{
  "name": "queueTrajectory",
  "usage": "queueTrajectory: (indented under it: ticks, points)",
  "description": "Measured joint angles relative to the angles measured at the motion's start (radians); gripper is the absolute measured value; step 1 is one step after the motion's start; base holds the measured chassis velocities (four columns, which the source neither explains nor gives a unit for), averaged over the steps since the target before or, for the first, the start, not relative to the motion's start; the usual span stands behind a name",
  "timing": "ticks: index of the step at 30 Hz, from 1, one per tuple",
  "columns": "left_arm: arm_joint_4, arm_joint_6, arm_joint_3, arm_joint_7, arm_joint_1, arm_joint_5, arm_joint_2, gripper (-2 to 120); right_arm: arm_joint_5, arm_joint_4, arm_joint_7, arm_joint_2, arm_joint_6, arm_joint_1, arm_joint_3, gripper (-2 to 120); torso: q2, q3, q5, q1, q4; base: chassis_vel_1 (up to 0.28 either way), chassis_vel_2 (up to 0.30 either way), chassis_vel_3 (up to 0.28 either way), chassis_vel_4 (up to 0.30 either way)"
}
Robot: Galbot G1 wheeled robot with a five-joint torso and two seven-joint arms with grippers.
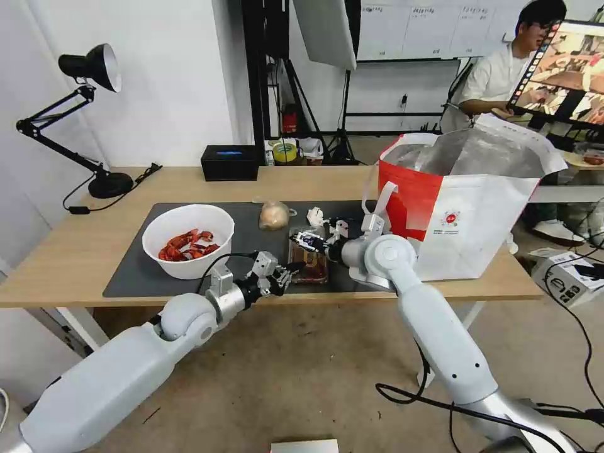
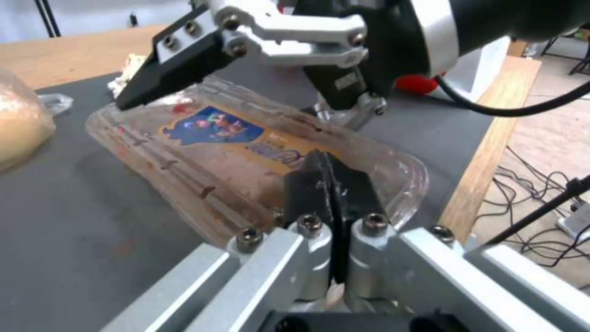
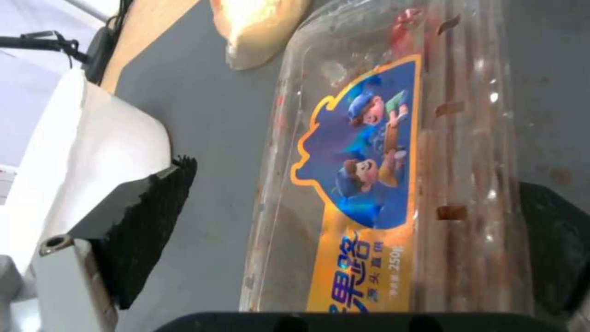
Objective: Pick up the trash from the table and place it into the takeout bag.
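Clear plastic marks the tray (image 1: 309,259), lying on the dark mat (image 1: 126,270) near the light-wood bench's (image 1: 69,245) front edge, between the white bowl of shells (image 1: 187,240) and the takeout bag (image 1: 462,207). The left tool (image 1: 290,270) meets its near end, the right tool (image 1: 309,239) its far end.

Left wrist: the left tool (image 2: 332,184) is shut over the tray's (image 2: 233,152) top.

Right wrist: the right tool's pads (image 3: 147,230) stand apart around the tray (image 3: 393,184).
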Motion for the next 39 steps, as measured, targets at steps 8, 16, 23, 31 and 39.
queueTrajectory:
  ticks: [8, 16, 23, 31, 39]
  points:
    - [-0.002, -0.001, 0.003, -0.002, -0.003, -0.001, -0.001, 0, 0.001, -0.012, -0.006, -0.002, 0.001, 0.001, -0.015, 84, 0.0, 0.0, 0.0, 0.0, -0.0001, 0.0, 0.0, 0.0, 0.0]
    - [-0.005, -0.001, 0.002, -0.002, -0.002, -0.003, 0.001, 0, 0.002, -0.022, -0.006, -0.006, 0.001, 0.002, -0.017, 56, 0.0, 0.0, 0.0, 0.0, -0.0001, 0.0, 0.0, 0.0, 0.0]
    - [0.001, -0.005, 0.006, -0.003, -0.008, -0.01, 0.015, 0, 0.005, -0.027, -0.003, -0.014, 0.001, 0.001, -0.01, 28, 0.0, 0.0, 0.0001, 0.0, 0.0, 0.0, 0.0, 0.0, 0.0]
    - [-0.018, -0.006, -0.012, -0.004, 0.006, -0.017, 0.023, 0, -0.001, -0.024, -0.024, -0.021, 0.001, -0.002, -0.002, 1, 0.0, 0.0, 0.0, 0.0, 0.0, 0.0, 0.0, 0.0, 0.0]
    - [-0.06, -0.022, -0.139, 0.004, 0.114, -0.042, 0.062, 0, -0.028, 0.013, -0.059, -0.023, 0.007, -0.029, 0.017, 0, 0.0, 0.0, -0.0001, 0.0, -0.0001, 0.0, 0.0, 0.0, 0.0]
